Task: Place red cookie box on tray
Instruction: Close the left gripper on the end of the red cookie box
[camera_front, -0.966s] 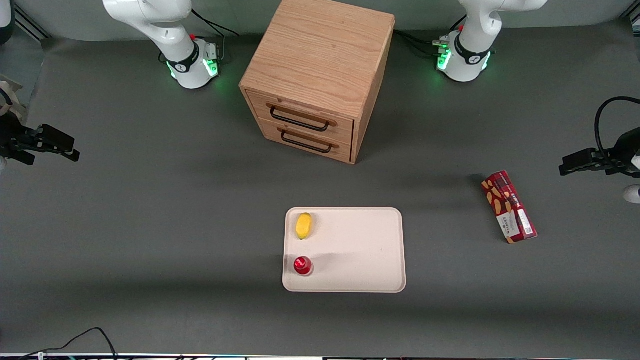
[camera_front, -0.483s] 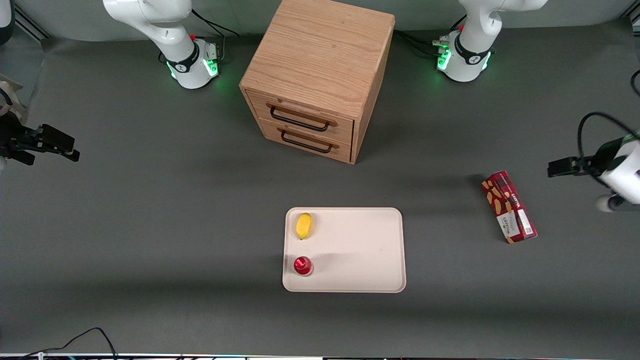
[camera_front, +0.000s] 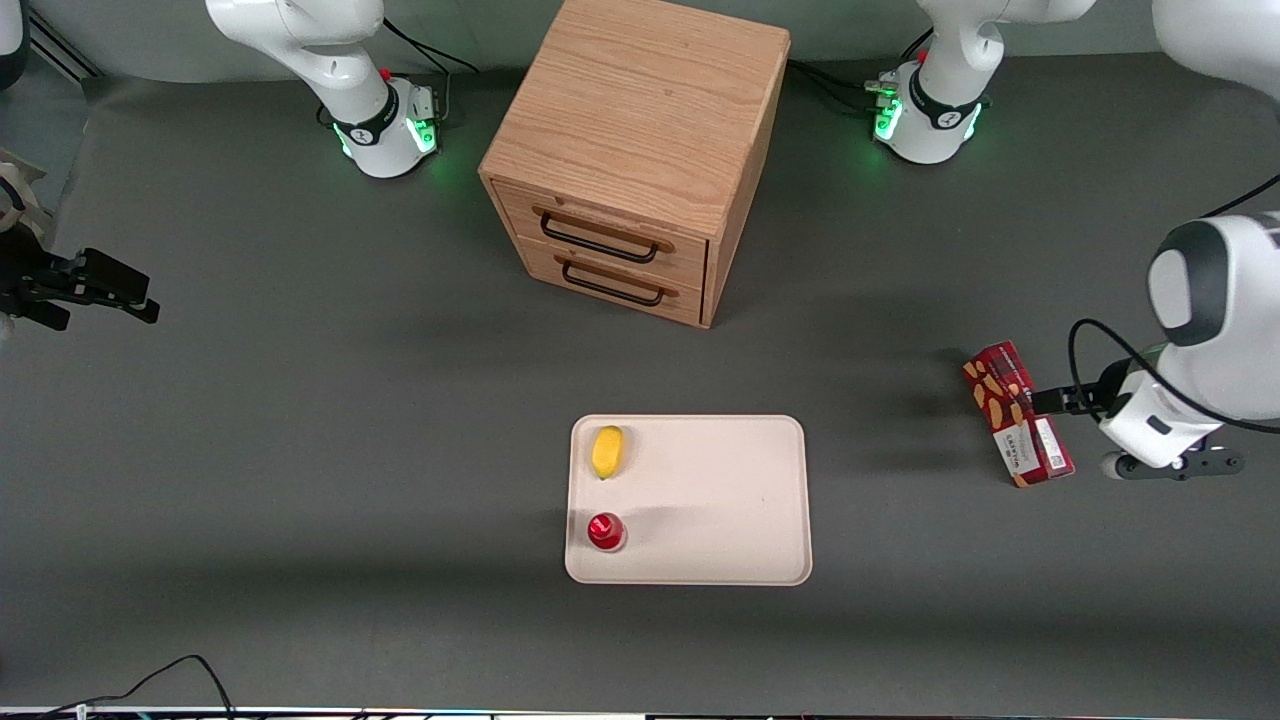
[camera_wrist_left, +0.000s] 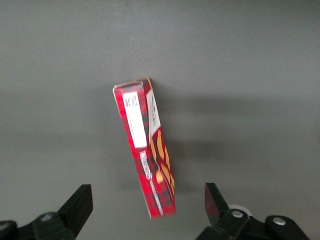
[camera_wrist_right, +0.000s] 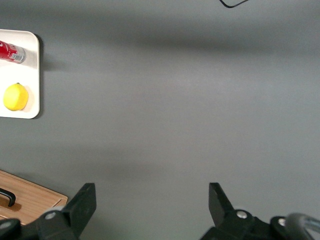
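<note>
hand (camera_wrist_left: 147, 207) wide open, bare table (camera_wrist_left: 240, 75) around red cookie box (camera_wrist_left: 145, 165)

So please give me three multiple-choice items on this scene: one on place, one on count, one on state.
1. Where is the red cookie box?
A. on the tray
B. on the table, toward the working arm's end
C. on the drawer cabinet

2. How many things lie on the tray?
A. none
B. two
C. four

3. The gripper is:
A. open above the box
B. shut on the box
C. shut on the lemon

Answers: 1 B, the box stands on its narrow side on the grey table. 2 B, a lemon and a small red can. 3 A, its fingers stand apart, touching nothing.
</note>
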